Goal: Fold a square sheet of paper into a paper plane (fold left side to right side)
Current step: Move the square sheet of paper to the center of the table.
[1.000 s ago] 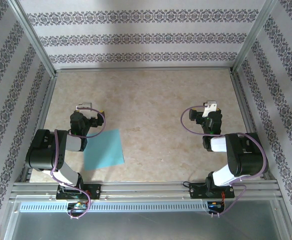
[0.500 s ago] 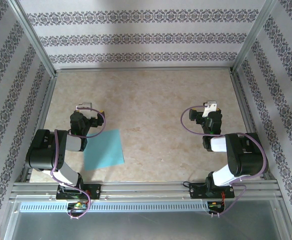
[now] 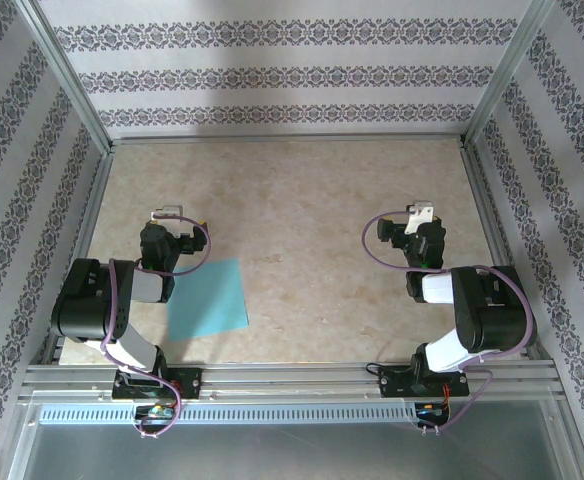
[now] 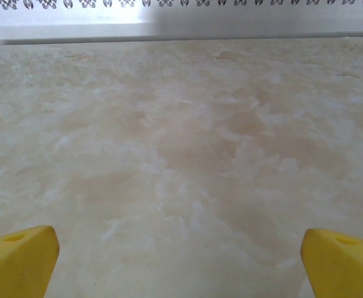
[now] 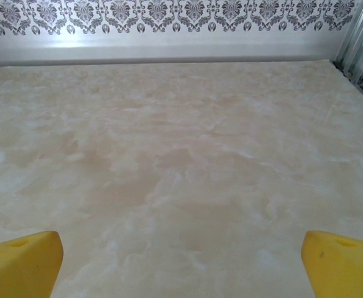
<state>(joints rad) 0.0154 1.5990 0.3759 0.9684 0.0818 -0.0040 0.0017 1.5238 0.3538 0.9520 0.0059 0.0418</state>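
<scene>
1 overhead, 2 low; common table point(image 3: 312, 200)

a beige tabletop point(image 3: 322, 200) with a cloudy, marble-like pattern fills the middle of the enclosure. a back wall point(image 3: 292, 75) rises behind it, papered in pale stripes with dark ornamental bands, and the same paper covers the left wall point(image 3: 22, 150) and the right wall point(image 3: 572, 150). slanted metal posts point(image 3: 67, 75) mark the rear corners. along the near edge runs a silver metal rail point(image 3: 292, 378), with a white slotted strip point(image 3: 272, 411) just in front of it and a grey panel point(image 3: 292, 450) below.
</scene>
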